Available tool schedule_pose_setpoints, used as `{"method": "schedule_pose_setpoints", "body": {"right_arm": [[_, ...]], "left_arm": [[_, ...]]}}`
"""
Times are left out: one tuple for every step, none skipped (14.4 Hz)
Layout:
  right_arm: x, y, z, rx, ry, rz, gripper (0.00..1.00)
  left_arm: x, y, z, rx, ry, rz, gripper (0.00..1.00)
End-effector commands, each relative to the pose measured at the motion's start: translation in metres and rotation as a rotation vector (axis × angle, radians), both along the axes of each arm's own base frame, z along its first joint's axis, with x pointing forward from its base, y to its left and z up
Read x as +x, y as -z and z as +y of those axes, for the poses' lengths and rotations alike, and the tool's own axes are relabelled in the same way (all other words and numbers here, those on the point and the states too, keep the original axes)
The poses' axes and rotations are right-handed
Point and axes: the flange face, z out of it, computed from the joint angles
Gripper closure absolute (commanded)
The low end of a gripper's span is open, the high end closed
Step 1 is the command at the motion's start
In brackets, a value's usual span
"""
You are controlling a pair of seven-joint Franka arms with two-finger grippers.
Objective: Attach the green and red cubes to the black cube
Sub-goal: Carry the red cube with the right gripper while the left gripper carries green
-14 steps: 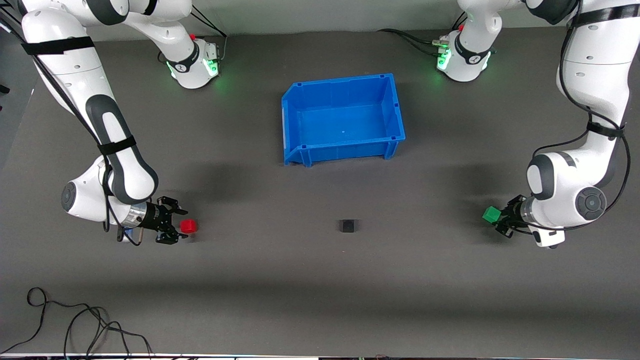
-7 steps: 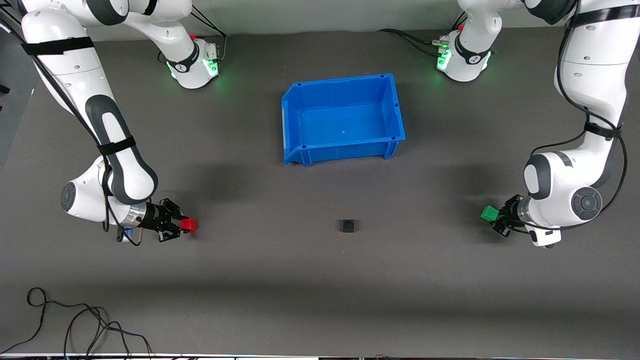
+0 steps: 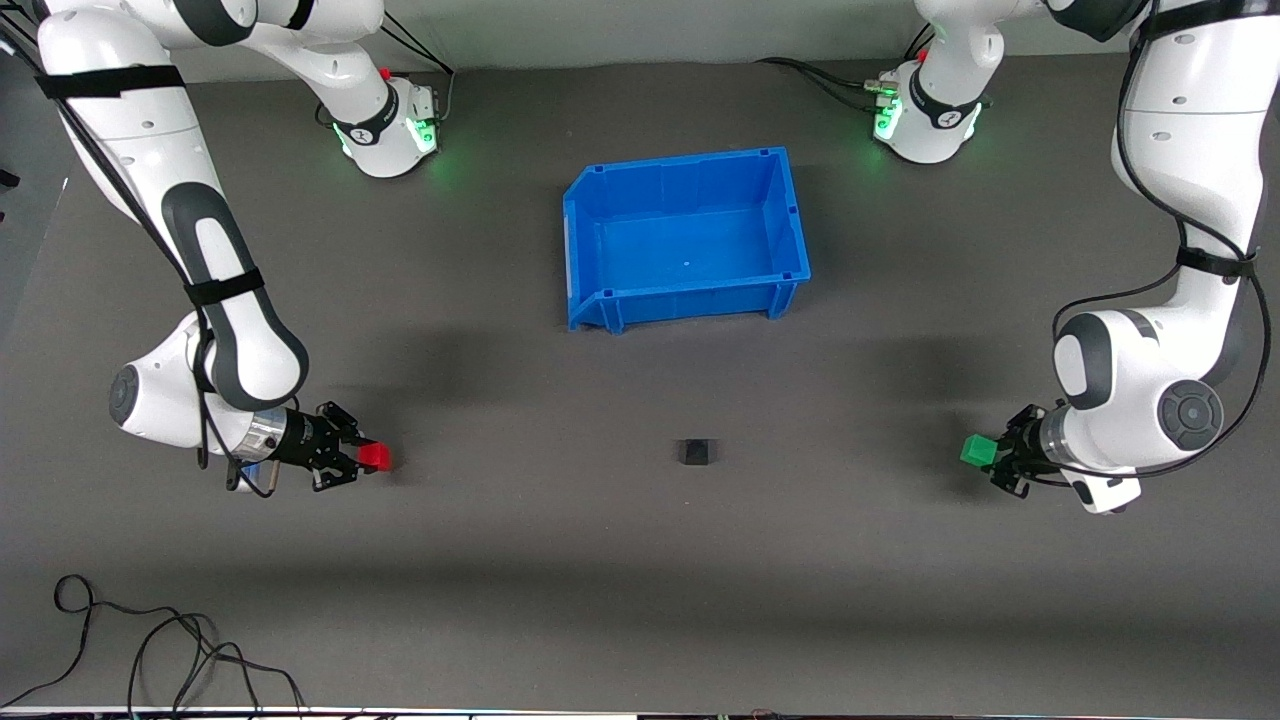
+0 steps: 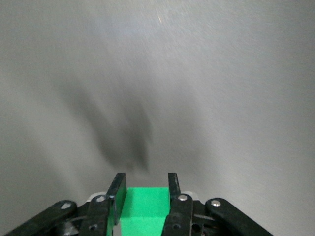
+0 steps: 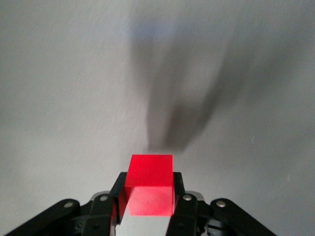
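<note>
now both grips are made. a second ago the right gripper (image 3: 362, 458) stood with its fingers spread around the red cube (image 3: 375, 457); since then they have pressed in, and the right wrist view shows the red cube (image 5: 150, 183) pinched between the two black fingers (image 5: 119, 192). the left gripper (image 3: 992, 454), already nearly closed a second ago, has finished closing on the green cube (image 3: 977, 450), seen wedged between its fingers (image 4: 117, 196) in the left wrist view as a green block (image 4: 145, 209).

layout: the black cube (image 3: 696, 452) sits alone on the grey mat (image 3: 640, 580) about midway between the two grippers, well apart from each, and nearer the front camera than the blue bin (image 3: 790, 215). the red cube lies toward the right arm's end of the table, the green cube toward the left arm's end; all three lie at roughly the same depth. both held cubes are likely lifted clear of the mat.

meaning for the task: the picking stage appears complete for both colours. nothing is yet joined; the likely remaining work is to carry each cube inward and press it against a face of the black cube, which may slide if pushed from one side only.
</note>
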Motion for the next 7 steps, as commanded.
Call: {"method": "schedule_pose_setpoints", "body": {"right_arm": [[0.014, -0.041, 0.059, 0.047, 0.024, 0.019, 0.65], [0.017, -0.049, 0.084, 0.049, 0.039, 0.024, 0.65], [0.02, -0.056, 0.109, 0.052, 0.041, 0.024, 0.65], [0.024, -0.064, 0.136, 0.054, 0.053, 0.028, 0.65], [0.024, -0.068, 0.168, 0.054, 0.059, 0.036, 0.65], [0.024, -0.069, 0.199, 0.056, 0.063, 0.045, 0.65], [0.024, -0.07, 0.226, 0.057, 0.077, 0.055, 0.65]], "left_arm": [[0.013, -0.01, -0.027, -0.031, -0.106, 0.041, 0.98], [0.014, -0.01, -0.033, -0.03, -0.145, 0.044, 0.98], [0.015, -0.012, -0.043, -0.03, -0.185, 0.046, 0.98], [0.018, -0.013, -0.054, -0.03, -0.224, 0.044, 0.98], [0.021, -0.01, -0.074, -0.029, -0.252, 0.048, 0.98], [0.026, -0.009, -0.092, -0.028, -0.267, 0.046, 0.98], [0.028, -0.008, -0.107, -0.031, -0.275, 0.045, 0.98]]}}
